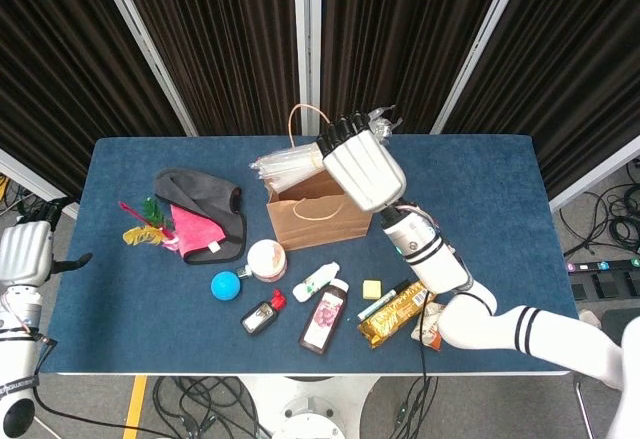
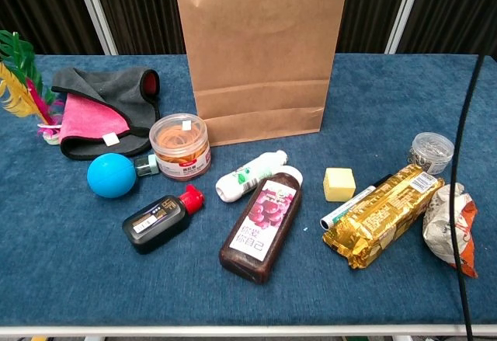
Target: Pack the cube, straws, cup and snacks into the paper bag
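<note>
- We see the right hand (image 1: 362,167) above the bag (image 1: 318,211), its fingers wrapped round the straws (image 1: 290,167), a clear plastic-wrapped bundle lying level over the bag's mouth and poking out past its left side.
- The bag is one brown paper bag, upright near the table's (image 1: 130,289) far edge, with a thin loop handle; the hand hides part of its opening, and the chest view cuts off its top.
- One small pale-yellow cube (image 2: 338,183) sits near the middle of the table, beside a marker (image 2: 353,201).
- We count two snacks at the front right: a long gold foil pack (image 2: 384,215) and a crumpled orange-and-white packet (image 2: 447,227), touching each other.
- One small clear cup (image 2: 432,151) with a grainy fill stands behind the gold pack.
- One round tub (image 2: 180,146), one blue ball (image 2: 111,175), three bottles lie left of the cube.
- Grey and pink cloths (image 2: 101,108) and feathers (image 2: 19,85) sit at the left edge.
- The left hand (image 1: 25,256) hangs off the table's left edge holding nothing; we cannot tell how far its fingers spread.
</note>
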Robot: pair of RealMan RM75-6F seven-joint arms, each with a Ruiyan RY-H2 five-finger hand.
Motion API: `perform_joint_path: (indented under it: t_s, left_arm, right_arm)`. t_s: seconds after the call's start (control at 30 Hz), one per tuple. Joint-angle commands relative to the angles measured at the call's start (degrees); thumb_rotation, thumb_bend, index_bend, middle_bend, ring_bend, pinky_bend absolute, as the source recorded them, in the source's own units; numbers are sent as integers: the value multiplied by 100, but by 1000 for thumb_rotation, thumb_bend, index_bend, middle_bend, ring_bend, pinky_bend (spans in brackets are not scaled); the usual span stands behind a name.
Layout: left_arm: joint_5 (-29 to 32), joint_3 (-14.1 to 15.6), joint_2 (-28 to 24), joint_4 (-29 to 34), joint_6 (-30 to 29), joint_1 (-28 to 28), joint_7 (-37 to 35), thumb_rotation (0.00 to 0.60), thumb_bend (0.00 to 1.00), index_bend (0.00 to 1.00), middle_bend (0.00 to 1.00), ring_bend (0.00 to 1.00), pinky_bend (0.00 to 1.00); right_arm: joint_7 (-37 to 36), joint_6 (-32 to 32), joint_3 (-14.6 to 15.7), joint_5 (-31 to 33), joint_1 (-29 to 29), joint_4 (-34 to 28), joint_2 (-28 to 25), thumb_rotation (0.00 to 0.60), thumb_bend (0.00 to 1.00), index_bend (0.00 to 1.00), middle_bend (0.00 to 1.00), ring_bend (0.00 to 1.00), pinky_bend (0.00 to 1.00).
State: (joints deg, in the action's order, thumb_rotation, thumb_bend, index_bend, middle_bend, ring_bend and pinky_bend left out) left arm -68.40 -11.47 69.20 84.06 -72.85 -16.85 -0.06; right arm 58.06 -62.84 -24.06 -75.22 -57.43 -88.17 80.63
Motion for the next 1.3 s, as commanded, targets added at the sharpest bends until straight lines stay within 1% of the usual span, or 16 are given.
perform_joint_path:
  t_s: [0.03,0.13,0.43,0.53,0.6,0.63,0.67,0.73,0.8,0.9,0.97,1.1,1.23,1.3]
  left_arm:
    - [8,-13,0,-77,65,-8,-96,600,44,258,330,310,345]
    - [-10,-5,5,-125,101,-12,-161,600,44,259,330,310,345]
    - [-34,-9,87,-249,198,-66,-262,600,44,258,330,311,345]
    - [-23,-14,114,-286,204,-69,-275,600,44,259,330,310,345]
    - [-21,-14,119,-303,202,-65,-282,600,44,259,330,310,345]
    - [-27,-13,120,-309,193,-61,-289,600,44,259,330,310,345]
    - [-37,-11,119,-312,179,-52,-301,600,44,259,330,309,345]
    - [-47,-16,101,-310,167,-46,-316,600,44,258,330,295,340]
    - [-44,-26,83,-298,158,-42,-321,600,44,259,330,284,335]
    - [-60,-35,63,-261,132,-36,-326,600,44,258,330,284,334]
    - [-75,-32,66,-241,125,-40,-315,600,44,259,330,284,333]
    - [-89,-28,65,-205,109,-33,-314,600,44,259,330,284,333]
    - [-103,-30,49,-152,83,-27,-295,600,44,258,330,284,333]
    - [-109,-30,33,-118,68,-19,-290,600,44,259,330,284,333]
  right_arm:
    - [161,21,63,113,-96,78,97,600,256,666,513,387,464]
    - [265,18,90,199,-126,39,58,600,257,666,513,387,465]
    - [665,131,210,564,-149,-213,-376,600,263,666,513,386,465]
    - [755,191,283,738,-198,-213,-378,600,262,668,510,386,460]
    - [784,205,327,808,-230,-210,-343,600,238,654,500,382,445]
    - [800,213,354,833,-244,-212,-333,600,214,625,484,368,424]
    - [792,230,387,852,-261,-229,-329,600,171,568,455,336,387]
    - [733,251,407,927,-282,-285,-335,600,86,430,380,233,287]
    - [718,228,402,1022,-290,-356,-347,600,28,326,309,148,205]
    - [701,146,403,1065,-303,-475,-394,600,0,200,217,54,113]
    - [659,37,424,1037,-272,-595,-436,600,0,175,200,38,92]
    - [593,-215,492,901,-175,-795,-516,600,0,170,201,36,86]
    - [417,-447,445,796,-77,-984,-672,600,0,170,212,46,88]
    - [278,-645,396,705,39,-1150,-837,600,0,168,220,60,99]
